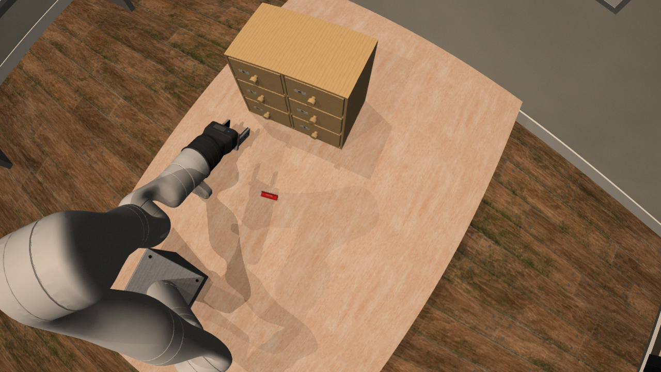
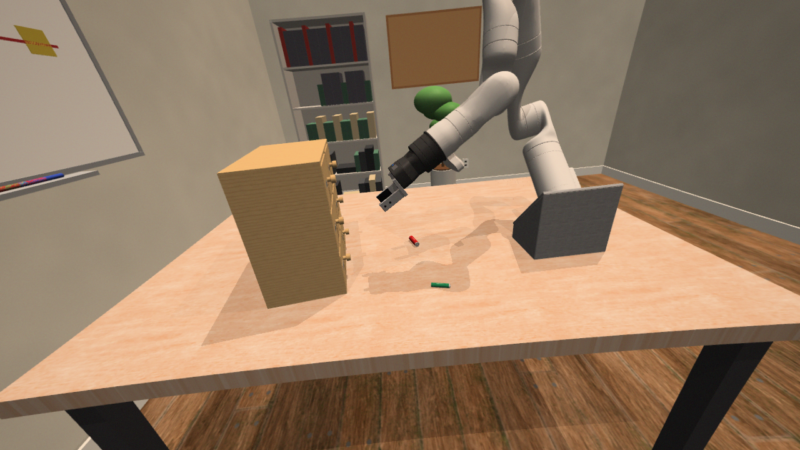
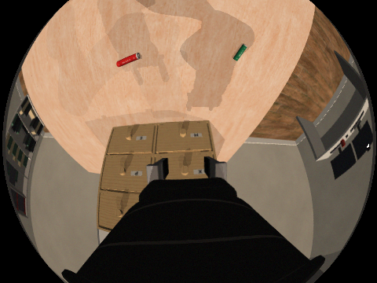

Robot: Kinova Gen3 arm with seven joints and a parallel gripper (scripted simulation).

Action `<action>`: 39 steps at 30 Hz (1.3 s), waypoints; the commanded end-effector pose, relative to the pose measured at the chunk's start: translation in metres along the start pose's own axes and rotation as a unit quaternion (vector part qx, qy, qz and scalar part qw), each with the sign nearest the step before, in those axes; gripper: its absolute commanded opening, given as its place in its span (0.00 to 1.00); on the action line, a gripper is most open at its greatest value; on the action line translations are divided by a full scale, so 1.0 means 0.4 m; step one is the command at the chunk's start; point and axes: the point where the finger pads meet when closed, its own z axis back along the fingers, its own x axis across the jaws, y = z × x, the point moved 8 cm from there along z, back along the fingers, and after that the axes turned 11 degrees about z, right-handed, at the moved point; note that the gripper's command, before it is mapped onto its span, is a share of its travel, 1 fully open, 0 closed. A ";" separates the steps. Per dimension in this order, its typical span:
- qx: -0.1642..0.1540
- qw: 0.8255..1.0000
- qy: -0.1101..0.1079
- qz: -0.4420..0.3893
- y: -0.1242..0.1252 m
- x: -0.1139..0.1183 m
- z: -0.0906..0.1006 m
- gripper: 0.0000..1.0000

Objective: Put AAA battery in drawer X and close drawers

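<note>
table (image 2: 503, 335): pale wood top on dark legs; carries all items below.
green battery (image 2: 440, 285): nearest item to the ext. cam. Lies flat on the table, in the arm's shadow. Slimmer of the 2 cells, so read as the AAA. Wrist view has it upper right (image 3: 240, 53); top view hides it under the arm.
battery vs pincer: well apart, no contact. Battery is on the tabletop out in front of the chest, toward the near table edge; pincer is up in the air, further back, closer to the drawer fronts and aimed at them.
red battery (image 2: 414, 240): fatter cell, flat on the table, between the green one and the pincer in ext. view; apart from both. Also in top view (image 1: 268, 195) and wrist view (image 3: 128, 60).
chest (image 2: 285, 224): upright on the table, 6 drawers in 2 cols x 3 rows, each w/ a knob. All fronts look flush in top view (image 1: 300, 46). Label tags too small to read, so can't tell which is X.
gripper (image 2: 391, 198): fingers spread fully, nothing between them. Off the table, tilted down, just short of the drawer fronts (image 1: 236, 130); wrist view shows drawer fronts between the 2 fingers.
arm (image 2: 480, 106): bends down from above to the pincer.
base (image 2: 604, 195): grey block on the table, right of the batteries.
bookshelf (image 2: 330, 105): far wall, behind the chest.
plant (image 2: 433, 103): beside the shelf, partly behind the arm.
</note>
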 end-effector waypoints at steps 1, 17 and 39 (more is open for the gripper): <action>-0.001 1.000 0.005 0.007 0.021 -0.002 -0.009 1.00; -0.019 1.000 0.007 0.006 0.032 0.000 -0.019 1.00; -0.020 1.000 0.007 0.006 0.033 0.000 -0.019 0.67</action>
